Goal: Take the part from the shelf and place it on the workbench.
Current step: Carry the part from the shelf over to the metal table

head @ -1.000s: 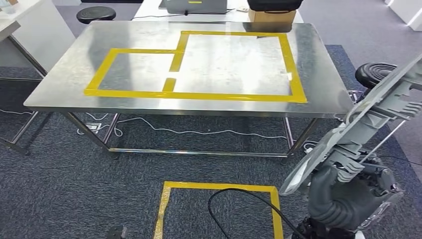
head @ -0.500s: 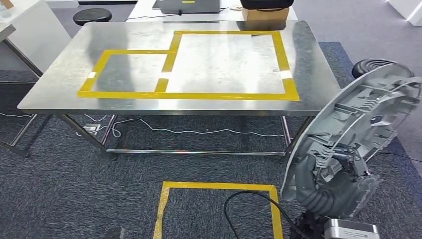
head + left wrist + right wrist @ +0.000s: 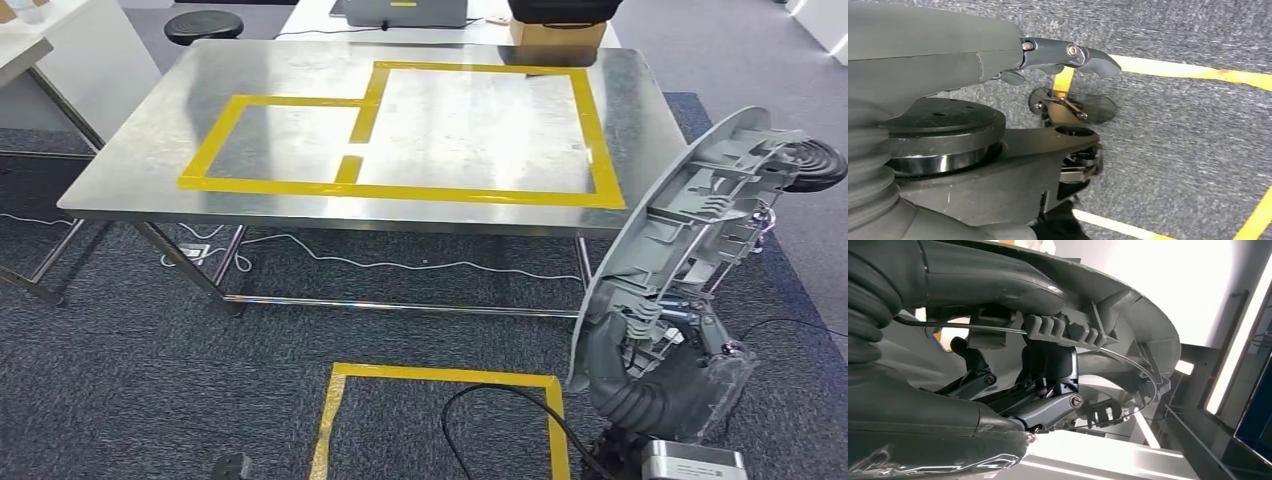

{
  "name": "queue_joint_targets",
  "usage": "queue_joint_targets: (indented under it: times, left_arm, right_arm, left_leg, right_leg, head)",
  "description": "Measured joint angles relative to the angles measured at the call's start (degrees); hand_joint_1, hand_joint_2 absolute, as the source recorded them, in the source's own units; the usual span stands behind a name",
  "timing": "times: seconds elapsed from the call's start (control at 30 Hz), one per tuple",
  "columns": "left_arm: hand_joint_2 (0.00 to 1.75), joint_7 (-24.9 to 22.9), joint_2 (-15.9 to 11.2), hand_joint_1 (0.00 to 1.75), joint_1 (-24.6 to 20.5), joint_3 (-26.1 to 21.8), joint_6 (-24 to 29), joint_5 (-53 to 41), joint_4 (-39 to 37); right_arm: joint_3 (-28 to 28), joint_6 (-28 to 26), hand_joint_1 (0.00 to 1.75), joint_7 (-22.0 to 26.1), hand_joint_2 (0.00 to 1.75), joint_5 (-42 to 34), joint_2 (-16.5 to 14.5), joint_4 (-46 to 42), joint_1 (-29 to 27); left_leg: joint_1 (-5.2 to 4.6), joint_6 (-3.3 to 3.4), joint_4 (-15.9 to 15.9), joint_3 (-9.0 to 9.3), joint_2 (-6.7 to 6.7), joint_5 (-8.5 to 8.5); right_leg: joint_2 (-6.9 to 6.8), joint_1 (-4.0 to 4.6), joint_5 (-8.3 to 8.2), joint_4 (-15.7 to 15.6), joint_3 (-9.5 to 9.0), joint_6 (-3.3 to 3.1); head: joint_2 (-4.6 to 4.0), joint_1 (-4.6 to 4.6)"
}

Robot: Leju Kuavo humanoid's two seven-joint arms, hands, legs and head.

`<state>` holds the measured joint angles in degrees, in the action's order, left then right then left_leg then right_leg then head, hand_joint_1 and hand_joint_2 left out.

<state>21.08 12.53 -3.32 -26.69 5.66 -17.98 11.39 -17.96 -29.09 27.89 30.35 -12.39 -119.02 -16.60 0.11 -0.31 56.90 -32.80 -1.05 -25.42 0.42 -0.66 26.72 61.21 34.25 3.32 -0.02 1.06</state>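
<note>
A large grey plastic part [image 3: 690,220], curved like a shell with ribs on its inner side, stands tilted at the lower right of the head view. My right hand [image 3: 650,375] grips its lower end from below. In the right wrist view the dark fingers [image 3: 1045,365] curl around a rib of the part [image 3: 1068,330]. The steel workbench [image 3: 450,130] lies ahead, and the part's upper end reaches up beside its right front corner. My left hand [image 3: 1068,52] hangs over the carpet with a finger stretched out and nothing in it.
Yellow tape [image 3: 400,190] marks two joined rectangles on the workbench top. A yellow taped square [image 3: 440,376] and a black cable [image 3: 480,400] lie on the carpet. A black stool [image 3: 818,165] stands behind the part. A cardboard box [image 3: 555,35] sits beyond the bench.
The camera has shifted, so the bench sits slightly differently in the picture. My right hand has turned the part and lowered it, and its ribbed inner side now faces me.
</note>
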Motion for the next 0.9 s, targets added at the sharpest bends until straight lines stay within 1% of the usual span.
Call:
queue_joint_targets:
  times: [0.03,0.07,0.13,0.17,0.2,0.23,0.3,0.33,0.37,0.4,0.43,0.47,0.5,0.53,0.57,0.63,0.67,0.7,0.73,0.8,0.83,0.87,0.9]
  left_arm:
    - [1.75,0.42,-0.02,0.00,0.00,-0.04,-0.34,-0.01,0.01]
    - [1.75,0.91,-0.04,0.00,0.00,-0.11,-0.72,0.01,0.02]
    - [1.75,1.75,-0.04,0.00,-0.02,-0.44,-1.28,0.04,0.04]
    - [1.75,2.03,-0.03,0.00,-0.04,-0.64,-1.43,0.04,0.06]
    - [1.75,2.24,-0.02,0.00,-0.06,-0.84,-1.49,0.01,0.08]
    - [1.75,2.40,-0.01,0.00,-0.06,-0.98,-1.50,-0.02,0.09]
    - [1.75,2.52,-0.02,0.00,-0.02,-1.11,-1.16,-0.32,0.09]
    - [1.75,2.44,-0.03,0.00,0.01,-1.15,-0.87,-0.53,0.09]
    - [1.75,2.32,-0.03,0.00,0.03,-1.17,-0.58,-0.79,0.09]
    - [1.75,2.21,-0.03,0.00,0.03,-1.17,-0.49,-1.00,0.10]
    - [1.75,2.16,-0.04,0.00,0.02,-1.18,-0.74,-1.17,0.10]
    - [1.75,2.19,-0.05,0.00,-0.01,-1.19,-1.20,-1.31,0.11]
    - [1.75,2.27,-0.06,0.00,-0.08,-1.20,-1.86,-1.39,0.11]
    - [1.75,2.39,-0.07,0.00,-0.13,-1.24,-2.62,-1.42,0.11]
    - [1.75,2.56,-0.08,0.00,-0.15,-1.32,-3.35,-1.41,0.11]
    - [1.75,2.93,-0.08,0.00,-0.07,-1.56,-4.73,-1.35,0.11]
    - [1.75,3.09,-0.08,0.00,-0.02,-1.74,-5.24,-1.36,0.11]
    - [1.75,3.21,-0.07,0.00,0.01,-1.93,-5.59,-1.39,0.11]
    - [1.75,3.27,-0.05,0.00,0.00,-2.13,-5.80,-1.48,0.11]
    - [1.75,3.40,-0.05,0.00,0.03,-2.43,-6.18,-1.68,0.11]
    - [1.75,3.53,-0.05,0.00,0.08,-2.51,-6.51,-1.75,0.11]
    - [1.75,3.71,-0.07,0.00,0.12,-2.57,-6.96,-1.77,0.11]
    - [1.75,3.90,-0.07,0.00,0.16,-2.60,-7.46,-1.76,0.11]
  right_arm:
    - [-0.05,-0.18,1.75,0.05,1.75,0.11,0.00,0.03,0.00]
    - [-0.13,-0.40,1.75,0.15,1.75,0.23,0.01,0.07,0.00]
    - [-0.33,-0.87,1.75,0.39,1.75,0.51,0.01,0.11,0.01]
    - [-0.45,-1.06,1.75,0.52,1.75,0.62,0.02,0.12,0.03]
    - [-0.54,-1.20,1.75,0.62,1.75,0.68,0.02,0.12,0.05]
    - [-0.60,-1.34,1.75,0.68,1.75,0.71,0.02,0.12,0.06]
    - [-0.64,-1.81,1.75,0.76,1.75,0.76,0.02,0.12,0.07]
    - [-0.64,-2.16,1.75,0.83,1.75,0.80,0.02,0.12,0.07]
    - [-0.64,-2.54,1.75,0.92,1.75,0.87,0.02,0.12,0.07]
    - [-0.64,-2.91,1.75,1.05,1.75,0.97,0.02,0.12,0.07]
    - [-0.66,-3.28,1.75,1.20,1.75,1.10,0.02,0.12,0.10]
    - [-0.70,-3.63,1.75,1.36,1.75,1.26,0.02,0.11,0.14]
    - [-0.77,-3.95,1.75,1.50,1.75,1.42,0.06,0.11,0.19]
    - [-0.83,-4.22,1.75,1.61,1.75,1.56,0.11,0.10,0.26]
    - [-0.88,-4.43,1.75,1.67,1.75,1.68,0.16,0.10,0.35]
    - [-0.96,-4.65,1.75,1.68,1.75,1.82,0.25,0.11,0.53]
    - [-1.00,-4.69,1.75,1.66,1.75,1.86,0.28,0.11,0.62]
    - [-1.06,-4.71,1.75,1.63,1.75,1.87,0.32,0.13,0.72]
    - [-1.14,-4.71,1.75,1.58,1.75,1.88,0.38,0.20,0.84]
    - [-1.28,-4.71,1.75,1.48,1.75,1.86,0.49,0.44,1.12]
    - [-1.31,-4.71,1.75,1.44,1.75,1.83,0.53,0.59,1.23]
    - [-1.33,-4.71,1.75,1.43,1.75,1.79,0.55,0.71,1.32]
    - [-1.35,-4.71,1.75,1.42,1.75,1.76,0.56,0.78,1.41]
  left_leg:
    - [-0.11,-0.30,0.08,-0.04,-0.04,-0.03]
    - [-0.19,-0.60,0.07,-0.11,-0.05,0.03]
    - [-0.09,-1.15,-0.04,-0.16,-0.03,0.08]
    - [-0.05,-1.46,0.40,-0.38,0.05,-0.36]
    - [-0.02,-1.76,1.92,-1.08,0.13,-1.44]
    - [0.01,-2.02,4.53,-2.30,0.22,-3.01]
    - [0.05,-2.33,12.25,-6.01,0.30,-6.53]
    - [0.05,-2.36,15.02,-7.38,0.31,-7.25]
    - [0.05,-2.30,16.07,-7.95,0.31,-6.98]
    - [0.04,-2.16,14.78,-7.39,0.32,-5.65]
    - [0.03,-1.94,11.61,-5.82,0.32,-3.66]
    - [0.00,-1.69,7.71,-3.85,0.33,-1.83]
    - [-0.03,-1.45,4.07,-2.09,0.33,-0.63]
    - [-0.07,-1.24,1.58,-0.91,0.33,-0.01]
    - [-0.15,-1.01,0.41,-0.44,0.30,0.02]
    - [-0.15,-0.45,-0.03,-0.41,0.25,0.09]
    - [-0.08,-0.10,-0.21,-0.34,0.24,0.22]
    - [0.02,0.22,-0.38,-0.25,0.25,0.34]
    - [0.13,0.46,-0.53,-0.17,0.27,0.44]
    - [0.10,0.65,-0.53,-0.18,0.30,0.42]
    - [0.08,0.66,-0.52,-0.18,0.30,0.42]
    - [0.07,0.66,-0.51,-0.16,0.29,0.42]
    - [0.07,0.64,-0.50,-0.11,0.25,0.40]
  right_leg:
    - [0.07,0.03,-0.36,-1.66,-0.82,-0.25]
    - [0.18,0.12,-0.23,-2.01,-0.91,-0.62]
    - [0.26,0.11,-0.49,-2.08,-0.76,-1.39]
    - [0.23,0.05,-0.58,-2.15,-0.74,-1.76]
    - [0.17,-0.05,-0.67,-2.23,-0.74,-2.09]
    - [0.09,-0.11,-0.71,-2.27,-0.73,-2.33]
    - [-0.02,-0.08,-0.71,-2.26,-0.63,-2.59]
    - [-0.03,-0.06,-0.71,-2.26,-0.61,-2.62]
    - [-0.01,-0.03,-0.71,-2.26,-0.61,-2.63]
    - [0.02,-0.02,-0.71,-2.26,-0.64,-2.62]
    - [0.05,-0.01,-0.71,-2.26,-0.70,-2.60]
    - [0.08,0.04,-0.70,-2.25,-0.72,-2.50]
    - [0.13,0.17,-0.66,-2.15,-0.68,-2.32]
    - [0.16,0.28,-0.67,-2.12,-0.60,-2.06]
    - [0.17,0.35,-0.70,-2.16,-0.52,-1.72]
    - [0.16,0.26,-0.81,-2.38,-0.41,-1.00]
    - [0.11,0.19,-0.51,-2.09,-0.26,-0.66]
    - [0.07,0.16,0.35,-0.90,0.27,-0.39]
    - [0.03,0.13,1.84,1.55,1.37,-0.17]
    - [0.01,0.11,5.47,8.98,4.69,0.08]
    - [0.00,0.10,6.52,12.11,6.15,0.16]
    - [0.00,0.10,6.53,13.44,6.79,0.21]
    - [0.00,0.08,5.47,12.56,6.38,0.22]
  head:
    - [0.00,-0.06]
    - [0.00,-0.11]
    - [0.00,-0.15]
    - [0.00,-0.22]
    - [0.00,-0.37]
    - [0.00,-0.50]
    - [0.00,-0.73]
    - [0.00,-0.73]
    - [0.00,-0.74]
    - [0.00,-0.73]
    - [0.00,-0.74]
    - [0.00,-0.74]
    - [0.00,-0.75]
    - [0.00,-0.72]
    - [0.00,-0.73]
    - [0.00,-0.71]
    - [0.00,-0.66]
    - [0.00,-0.50]
    - [0.00,-0.37]
    - [0.00,-0.10]
    - [0.00,-0.07]
    - [0.00,-0.03]
    - [0.00,-0.02]
